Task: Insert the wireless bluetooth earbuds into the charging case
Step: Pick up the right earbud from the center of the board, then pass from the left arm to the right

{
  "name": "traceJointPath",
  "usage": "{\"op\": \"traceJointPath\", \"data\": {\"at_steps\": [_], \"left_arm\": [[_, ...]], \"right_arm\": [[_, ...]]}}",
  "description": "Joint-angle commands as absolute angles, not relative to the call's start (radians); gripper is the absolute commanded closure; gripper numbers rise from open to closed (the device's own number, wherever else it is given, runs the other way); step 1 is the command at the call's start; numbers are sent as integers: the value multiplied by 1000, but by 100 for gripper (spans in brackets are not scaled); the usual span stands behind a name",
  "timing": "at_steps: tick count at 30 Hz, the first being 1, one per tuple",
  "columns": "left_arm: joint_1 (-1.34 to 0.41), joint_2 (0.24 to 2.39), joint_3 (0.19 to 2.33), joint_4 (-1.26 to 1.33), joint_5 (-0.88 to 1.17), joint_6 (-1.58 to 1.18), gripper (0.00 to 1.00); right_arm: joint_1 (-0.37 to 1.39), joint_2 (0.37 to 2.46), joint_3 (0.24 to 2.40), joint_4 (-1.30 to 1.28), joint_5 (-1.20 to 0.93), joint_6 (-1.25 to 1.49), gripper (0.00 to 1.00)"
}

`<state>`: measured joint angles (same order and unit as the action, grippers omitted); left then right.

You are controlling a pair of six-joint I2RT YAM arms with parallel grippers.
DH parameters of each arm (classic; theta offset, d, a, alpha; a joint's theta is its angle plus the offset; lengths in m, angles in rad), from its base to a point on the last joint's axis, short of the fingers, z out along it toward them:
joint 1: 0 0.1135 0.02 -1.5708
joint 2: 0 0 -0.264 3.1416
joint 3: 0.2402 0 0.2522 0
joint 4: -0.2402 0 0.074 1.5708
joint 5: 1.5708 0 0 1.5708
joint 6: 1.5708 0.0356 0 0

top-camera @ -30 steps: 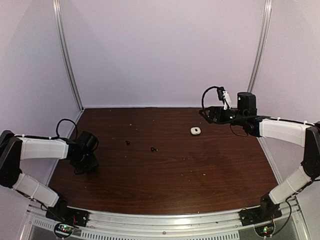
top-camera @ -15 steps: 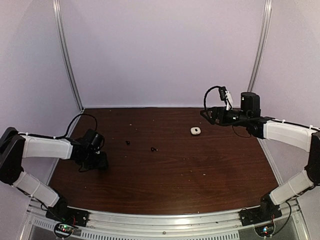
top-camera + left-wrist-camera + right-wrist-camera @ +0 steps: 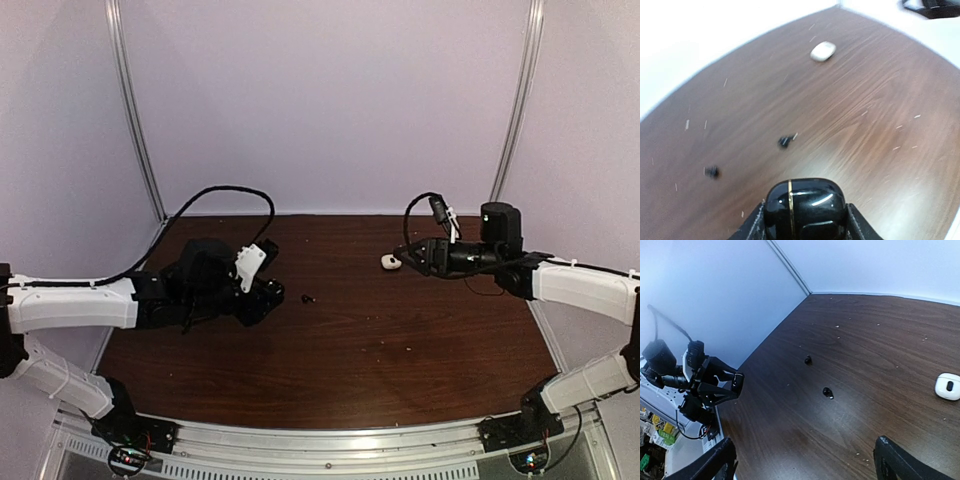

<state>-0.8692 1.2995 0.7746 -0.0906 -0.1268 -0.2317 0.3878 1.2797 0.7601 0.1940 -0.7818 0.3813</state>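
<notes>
Above the brown wooden worktop (image 3: pixel 400 340), the left hand (image 3: pixel 268 297) pinches a glossy black gold-seamed charging case (image 3: pixel 805 202); the right hand (image 3: pixel 408 256) hovers spread near a small white oval case (image 3: pixel 948 386). A tiny rounded black earbud (image 3: pixel 784 142) and a second black earbud (image 3: pixel 712 172) lie apart between the hands.

You face a dark brown wood-grain table (image 3: pixel 400 370), dotted with pale specks and carrying a soft sheen in the wrist views. Plain pale lilac walls (image 3: pixel 330 100) close it in on three sides, with a slim metal post (image 3: pixel 135 110) at each back corner. A ribbed metal rail (image 3: pixel 330 440) runs along the near edge.
</notes>
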Motion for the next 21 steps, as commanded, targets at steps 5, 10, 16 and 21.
{"op": "traceJointPath", "data": {"at_steps": [5, 10, 16, 21], "left_arm": [[-1074, 1258, 871, 102, -192, 177, 62], [-1159, 1341, 975, 43, -305, 272, 64], [-1214, 1413, 1043, 31, -368, 308, 65], [-1231, 1428, 1053, 45, -358, 323, 65]], "right_arm": [[543, 1245, 736, 255, -844, 508, 7], [640, 1243, 738, 318, -805, 588, 12], [741, 1265, 739, 375, -760, 632, 24], [793, 1288, 754, 381, -726, 626, 32]]}}
